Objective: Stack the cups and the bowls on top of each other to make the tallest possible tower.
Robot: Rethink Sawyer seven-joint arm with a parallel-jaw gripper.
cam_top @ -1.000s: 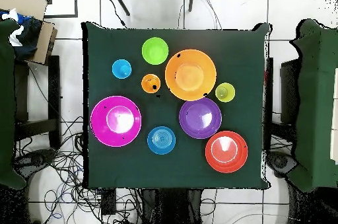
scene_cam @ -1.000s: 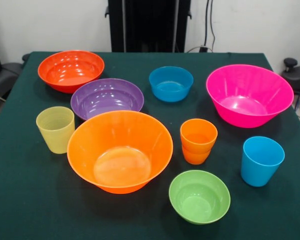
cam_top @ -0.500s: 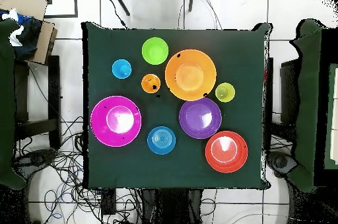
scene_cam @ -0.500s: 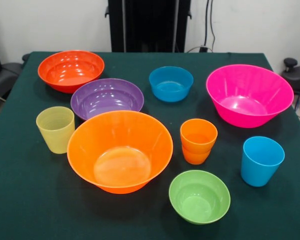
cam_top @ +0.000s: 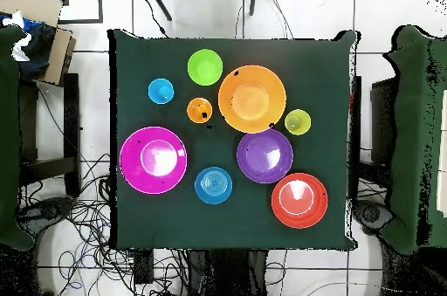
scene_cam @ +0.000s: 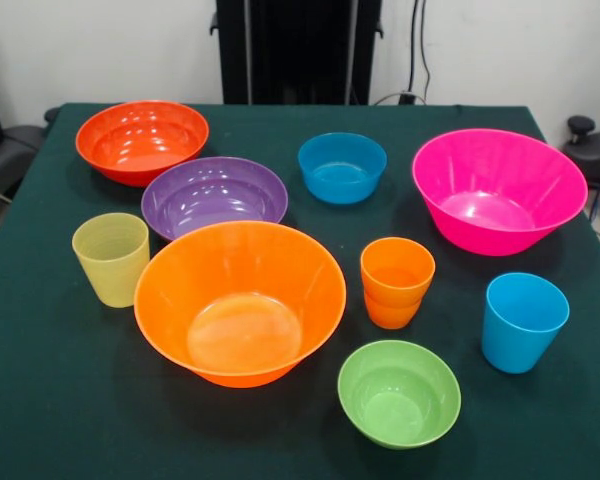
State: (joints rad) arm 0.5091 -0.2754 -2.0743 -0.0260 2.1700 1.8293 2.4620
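Observation:
All the bowls and cups stand upright and apart on the green table [scene_cam: 40,400]; no tower shows. The large orange bowl [scene_cam: 240,300] [cam_top: 251,99] is near the middle and the hot pink bowl [scene_cam: 498,190] [cam_top: 154,160] at the right. Behind them are the purple bowl [scene_cam: 214,195] [cam_top: 264,155], red-orange bowl [scene_cam: 142,140] [cam_top: 299,200] and blue bowl [scene_cam: 342,167] [cam_top: 213,185]. The lime green bowl [scene_cam: 399,392] [cam_top: 204,67] is at the front. The pale ribbed cup [scene_cam: 111,258], orange cup [scene_cam: 397,283] and sky blue cup [scene_cam: 523,321] stand singly. No gripper appears in either view.
The robot's black pedestal [scene_cam: 298,50] rises behind the table's far edge. In the overhead view, a cardboard box [cam_top: 35,30] sits off one corner, cables [cam_top: 87,223] lie on the floor, and another green-covered surface [cam_top: 419,135] flanks the table.

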